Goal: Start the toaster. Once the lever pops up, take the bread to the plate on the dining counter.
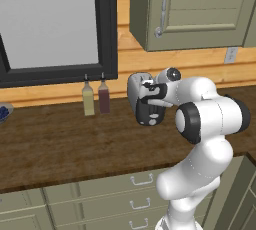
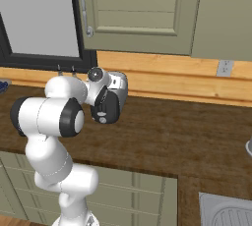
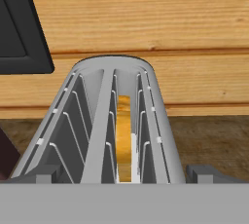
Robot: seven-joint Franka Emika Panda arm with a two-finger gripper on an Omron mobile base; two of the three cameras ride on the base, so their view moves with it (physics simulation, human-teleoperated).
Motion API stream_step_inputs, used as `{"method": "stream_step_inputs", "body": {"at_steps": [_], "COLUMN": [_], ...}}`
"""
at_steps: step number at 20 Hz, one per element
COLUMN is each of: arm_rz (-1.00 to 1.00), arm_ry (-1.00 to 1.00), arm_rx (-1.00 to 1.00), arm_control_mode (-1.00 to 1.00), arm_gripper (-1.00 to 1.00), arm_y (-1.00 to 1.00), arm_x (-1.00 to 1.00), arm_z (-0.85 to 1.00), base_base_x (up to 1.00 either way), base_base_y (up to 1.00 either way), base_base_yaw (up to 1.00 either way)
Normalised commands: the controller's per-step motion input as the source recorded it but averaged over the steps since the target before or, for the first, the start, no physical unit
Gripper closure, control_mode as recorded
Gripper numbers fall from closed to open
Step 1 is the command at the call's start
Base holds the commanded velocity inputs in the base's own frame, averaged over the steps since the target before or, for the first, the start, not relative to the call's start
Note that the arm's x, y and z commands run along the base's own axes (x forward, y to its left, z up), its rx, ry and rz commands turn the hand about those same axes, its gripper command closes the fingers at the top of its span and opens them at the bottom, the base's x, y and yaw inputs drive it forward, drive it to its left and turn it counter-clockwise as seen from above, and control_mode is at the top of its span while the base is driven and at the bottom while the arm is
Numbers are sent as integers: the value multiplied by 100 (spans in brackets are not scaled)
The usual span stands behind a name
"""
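- Toaster (image 1: 141, 99) stands on the dark wood counter (image 1: 60, 144) with olive-green drawers, near the wooden back wall (image 1: 200, 69), just below the corner of an olive wall cabinet (image 1: 195, 9).
- From the left base view I see its black end panel facing me, with the round knob (image 1: 153, 121) low on it; my arm's white hand covers the upper part of that panel, so I cannot make out the lever.
- My gripper (image 3: 124, 179) hovers directly over the toaster's top, looking down its length; its two dark fingertips (image 3: 44, 173) sit at the bottom of the hand view, the left one overlapping the toaster's left side, the right one just outside its right side.
- The jaws stand spread wide, narrower than the toaster body, and hold nothing.
- Bread (image 3: 124, 140) sits down inside the right-hand slot, at about 12 o'clock from the gripper's midpoint, its golden edge showing between the wire guides.
- Two bottles (image 1: 96, 98), one pale and one dark red, stand at about 9 o'clock from the toaster in the left base view, below a black-framed window (image 1: 107, 29).
- In the right base view, a wall outlet (image 2: 225, 67) sits at 3 o'clock from the toaster, well apart.
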Motion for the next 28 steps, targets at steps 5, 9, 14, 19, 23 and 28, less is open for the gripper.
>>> {"method": "stream_step_inputs", "body": {"at_steps": [5, 9, 14, 19, 23, 28], "arm_rz": [0, 0, 0, 0, 0, 0], "arm_ry": [0, 0, 0, 0, 0, 0], "arm_rx": [0, 0, 0, 0, 0, 0], "arm_control_mode": [-100, -100, -100, -100, -100, -100], "arm_gripper": [-100, -100, -100, -100, -100, -100], "arm_y": [0, 0, 0, 0, 0, 0], "arm_x": [0, 0, 0, 0, 0, 0], "arm_z": [0, 0, 0, 0, 0, 0], "base_base_x": [0, 0, 0, 0, 0, 0], "base_base_y": [0, 0, 0, 0, 0, 0], "base_base_yaw": [0, 0, 0, 0, 0, 0]}}
